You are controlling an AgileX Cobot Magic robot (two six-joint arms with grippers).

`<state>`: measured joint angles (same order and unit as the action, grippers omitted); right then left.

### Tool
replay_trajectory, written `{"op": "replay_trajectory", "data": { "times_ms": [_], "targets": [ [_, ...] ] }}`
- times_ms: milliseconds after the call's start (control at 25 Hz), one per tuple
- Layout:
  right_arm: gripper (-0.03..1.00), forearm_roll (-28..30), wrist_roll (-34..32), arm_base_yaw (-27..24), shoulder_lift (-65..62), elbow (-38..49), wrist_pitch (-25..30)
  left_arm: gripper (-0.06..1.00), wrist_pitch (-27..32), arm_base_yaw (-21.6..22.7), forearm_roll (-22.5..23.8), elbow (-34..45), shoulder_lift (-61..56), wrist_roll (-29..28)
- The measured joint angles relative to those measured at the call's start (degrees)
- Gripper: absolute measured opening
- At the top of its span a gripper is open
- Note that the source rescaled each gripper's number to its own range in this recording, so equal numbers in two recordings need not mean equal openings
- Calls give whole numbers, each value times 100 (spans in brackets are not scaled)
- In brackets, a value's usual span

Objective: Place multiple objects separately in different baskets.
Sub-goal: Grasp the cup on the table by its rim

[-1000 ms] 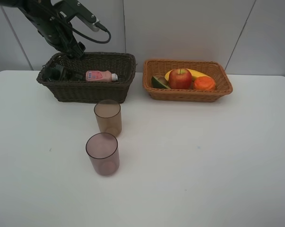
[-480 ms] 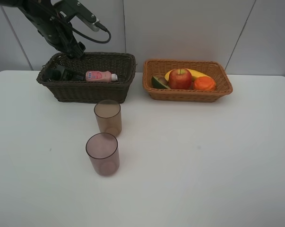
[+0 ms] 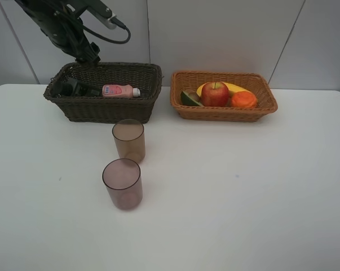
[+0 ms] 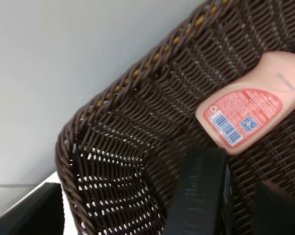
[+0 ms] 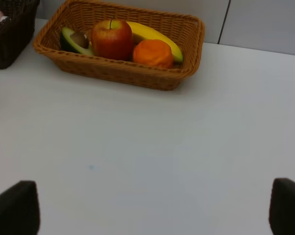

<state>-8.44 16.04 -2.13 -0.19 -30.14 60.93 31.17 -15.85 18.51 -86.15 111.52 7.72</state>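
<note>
Closest to me, my right gripper (image 5: 149, 211) hangs over the white table (image 5: 152, 147). Its two dark fingertips (image 5: 15, 208) sit spread wide with only bare tabletop between them, and all the fruit lies well ahead of them.

On the left half of the table two brownish-pink cups stand upright and close together. The nearer cup (image 3: 122, 184) is out in the open. The farther cup (image 3: 128, 140) stands near the front wall of the dark brown basket (image 3: 102, 107).

Behind that cup, the pink bottle (image 3: 120, 90) lies on its side in the dark brown basket, white cap pointing towards the tan basket (image 3: 223, 113). The dark pump bottle (image 3: 73, 87) lies beside it at the basket's left end.

To the right, the tan basket holds the fruit packed together. The avocado half (image 3: 189, 98) is at its left end, the red apple (image 3: 215, 94) next to it, the orange (image 3: 244, 99) further right, and the banana (image 3: 233, 87) behind the apple and orange.

Farthest back, my left gripper (image 3: 89, 56) hangs over the dark basket's rear left corner, above the rim. On its wrist camera the fingers (image 4: 34, 211) show at the edges, set wide and holding nothing. The pump bottle (image 4: 201, 191) lies below, between them, clear of both, and the pink bottle (image 4: 245, 110) lies just past it.
</note>
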Motion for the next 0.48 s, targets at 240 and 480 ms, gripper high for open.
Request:
{"op": "replay_trajectory", "data": {
  "times_ms": [240,480],
  "targets": [
    [98,0,0,0,0,0,0,100,427,-5,-583,0,-320,0],
    [98,0,0,0,0,0,0,100,968,-140,-1113,0,-545,0]
  ]
}}
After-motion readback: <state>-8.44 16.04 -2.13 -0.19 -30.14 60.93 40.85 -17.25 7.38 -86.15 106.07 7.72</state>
